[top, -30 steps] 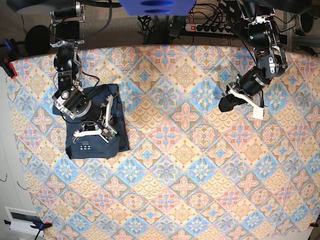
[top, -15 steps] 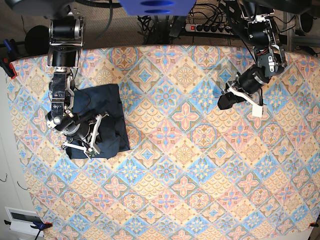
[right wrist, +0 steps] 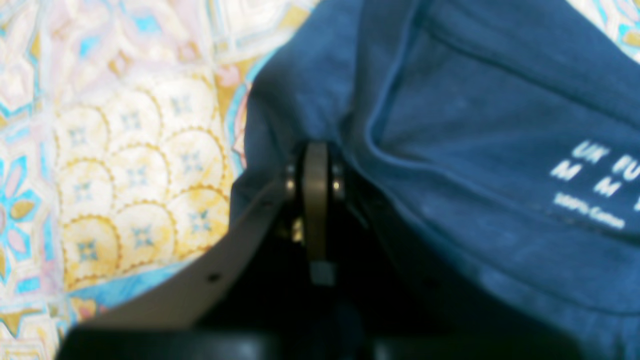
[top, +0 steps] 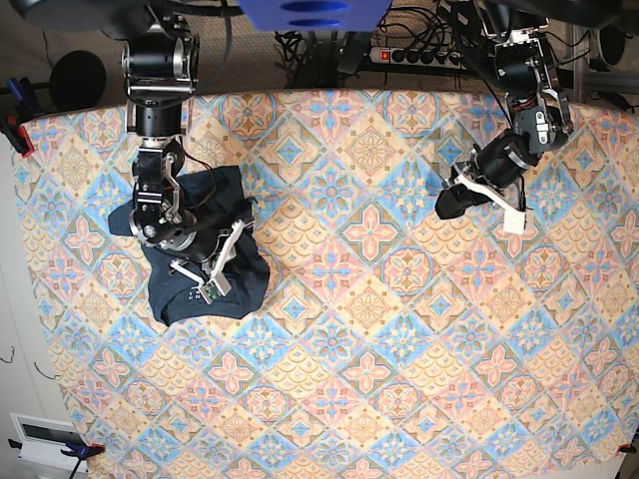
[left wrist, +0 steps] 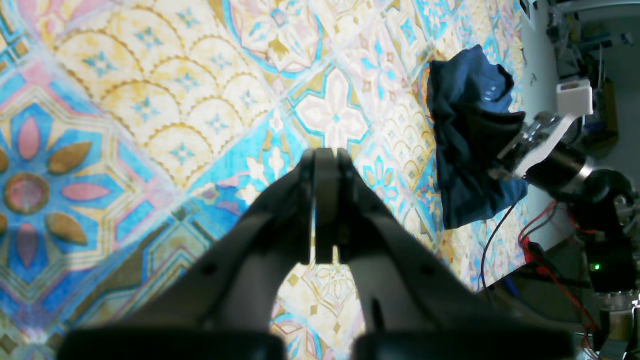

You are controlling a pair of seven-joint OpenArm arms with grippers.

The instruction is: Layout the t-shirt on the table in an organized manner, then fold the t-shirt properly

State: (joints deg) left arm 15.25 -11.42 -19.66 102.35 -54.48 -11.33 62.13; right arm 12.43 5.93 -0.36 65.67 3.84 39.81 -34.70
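Observation:
The dark navy t-shirt (top: 240, 261) lies bunched in a heap on the left part of the table (top: 369, 329). Its white printed label (right wrist: 595, 180) faces up. My right gripper (top: 210, 283) is down on the heap, and in the right wrist view its jaws (right wrist: 316, 150) are shut on a fold at the shirt's edge (right wrist: 475, 125). My left gripper (top: 446, 210) hovers over bare cloth at the far right. It is shut and empty in its own view (left wrist: 325, 155), where the t-shirt (left wrist: 465, 150) shows far off.
A power strip (top: 419, 55) and cables lie behind the table's back edge. A clamp (top: 15, 130) holds the cloth at the left corner. A white box (top: 45, 439) sits off the front left. The right arm (left wrist: 550, 155) reaches down onto the shirt.
The right gripper came down onto the shirt and turned. The shirt was already rumpled, and its front part shifted a little to the right. The left arm stayed put.

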